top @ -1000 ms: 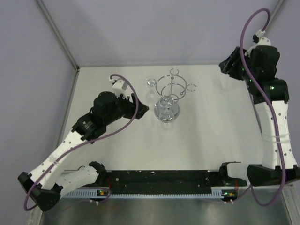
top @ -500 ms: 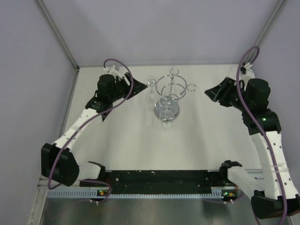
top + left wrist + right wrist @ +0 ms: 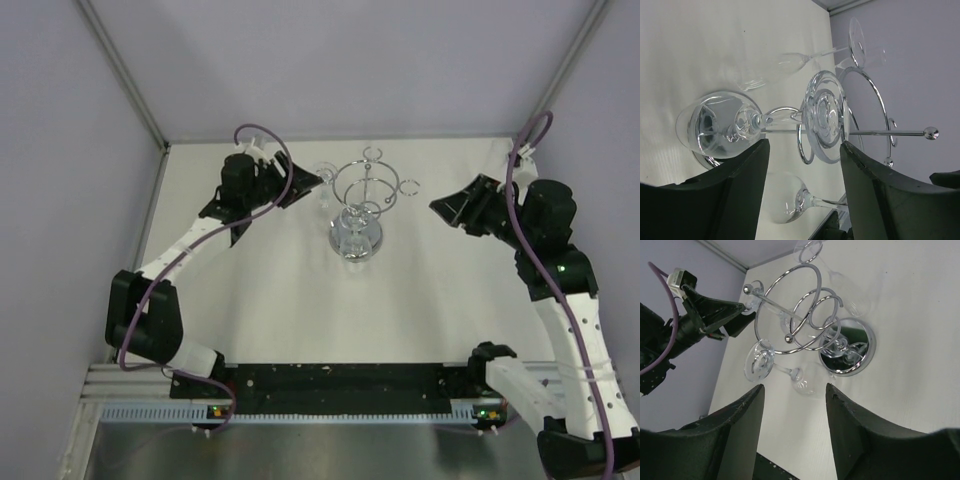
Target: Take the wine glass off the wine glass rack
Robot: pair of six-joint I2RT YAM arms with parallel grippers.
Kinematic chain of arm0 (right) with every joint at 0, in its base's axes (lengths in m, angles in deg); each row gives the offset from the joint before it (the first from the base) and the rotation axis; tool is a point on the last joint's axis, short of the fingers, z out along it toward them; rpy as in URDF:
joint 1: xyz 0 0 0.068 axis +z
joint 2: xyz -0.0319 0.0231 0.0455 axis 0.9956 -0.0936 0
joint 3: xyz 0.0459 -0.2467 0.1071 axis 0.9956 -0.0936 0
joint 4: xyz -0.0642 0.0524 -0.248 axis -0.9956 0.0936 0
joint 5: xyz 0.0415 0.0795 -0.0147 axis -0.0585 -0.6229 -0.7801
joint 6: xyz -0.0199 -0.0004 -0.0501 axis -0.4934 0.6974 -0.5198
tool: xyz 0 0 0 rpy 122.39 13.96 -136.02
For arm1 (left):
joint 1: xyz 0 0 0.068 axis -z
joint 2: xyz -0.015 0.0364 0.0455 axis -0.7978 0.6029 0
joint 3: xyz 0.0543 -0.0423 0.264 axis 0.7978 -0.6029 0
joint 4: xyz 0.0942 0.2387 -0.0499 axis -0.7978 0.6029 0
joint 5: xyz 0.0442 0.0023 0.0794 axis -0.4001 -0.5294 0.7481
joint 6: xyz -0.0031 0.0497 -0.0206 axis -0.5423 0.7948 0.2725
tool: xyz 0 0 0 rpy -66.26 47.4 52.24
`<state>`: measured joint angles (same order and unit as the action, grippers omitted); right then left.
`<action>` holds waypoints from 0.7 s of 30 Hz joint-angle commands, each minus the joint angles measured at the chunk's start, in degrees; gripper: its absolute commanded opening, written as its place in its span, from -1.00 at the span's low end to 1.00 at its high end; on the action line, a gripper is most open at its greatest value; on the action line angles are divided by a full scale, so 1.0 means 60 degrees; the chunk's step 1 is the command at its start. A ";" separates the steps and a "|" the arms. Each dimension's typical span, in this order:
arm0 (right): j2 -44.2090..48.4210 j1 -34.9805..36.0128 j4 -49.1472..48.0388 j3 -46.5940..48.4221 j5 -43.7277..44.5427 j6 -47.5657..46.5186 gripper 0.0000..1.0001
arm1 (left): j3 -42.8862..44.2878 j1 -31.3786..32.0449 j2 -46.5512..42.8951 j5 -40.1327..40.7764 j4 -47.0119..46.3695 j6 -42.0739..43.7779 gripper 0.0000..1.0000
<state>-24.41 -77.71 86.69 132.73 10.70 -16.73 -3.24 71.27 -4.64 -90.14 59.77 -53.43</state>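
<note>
1. Both arms had closed in on the wine glass rack (image 3: 368, 188) over the last second. The left gripper (image 3: 308, 182) had moved from about 8 o'clock of the mirrored base to about 9 o'clock of the post. The right gripper (image 3: 447, 206) had come in from the far right corner to about 3 o'clock, well apart from the rack.
2. The wine glass (image 3: 322, 177) hung upside down by its foot from a rack arm at about 10 o'clock of the post. It was just beside the left fingertips; no contact could be made out.
3. Left jaws were spread and empty. In the left wrist view a bowl sat low between the fingers (image 3: 735, 190). Right jaws were likewise spread and empty.
4. A second glass (image 3: 772, 67) hung from another arm of the rack.
5. Judged step: final approach for the grasp.
6. Advice: centre the stem between the left fingers before closing, then close gently.
7. Lift the foot slightly and slide it out through the arm's open end rather than pulling downward.
8. Judged risk: the light chrome stand could tip or skid on the table (image 3: 260, 300). Steadying it with the right gripper seemed prudent, keeping clear of the second glass.
</note>
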 commanded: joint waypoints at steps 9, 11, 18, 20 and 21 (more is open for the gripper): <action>0.0076 0.0092 -0.0695 -0.0323 -0.0176 0.0126 0.05 | 0.0744 -0.0319 0.0355 -0.0081 -0.0945 0.0068 0.17; 0.0062 0.0092 -0.0709 -0.0338 -0.0161 0.0155 0.05 | 0.0817 -0.0334 0.0501 -0.0126 -0.1033 0.0053 0.11; 0.0032 0.0078 -0.0724 -0.0367 -0.0161 0.0126 0.05 | 0.0979 -0.0348 0.0809 -0.0345 -0.1384 -0.0079 -0.20; 0.0018 0.0092 -0.0709 -0.0367 -0.0161 0.0141 0.05 | 0.0979 -0.0377 0.0853 -0.0404 -0.1429 -0.0109 -0.26; 0.0018 0.0092 -0.0709 -0.0381 -0.0161 0.0141 0.05 | 0.0979 -0.0363 0.0853 -0.0404 -0.1429 -0.0094 -0.30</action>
<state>-24.48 -77.67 84.83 130.63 10.11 -15.92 0.28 69.44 -0.11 -91.27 55.42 -53.84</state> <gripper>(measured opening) 0.524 0.380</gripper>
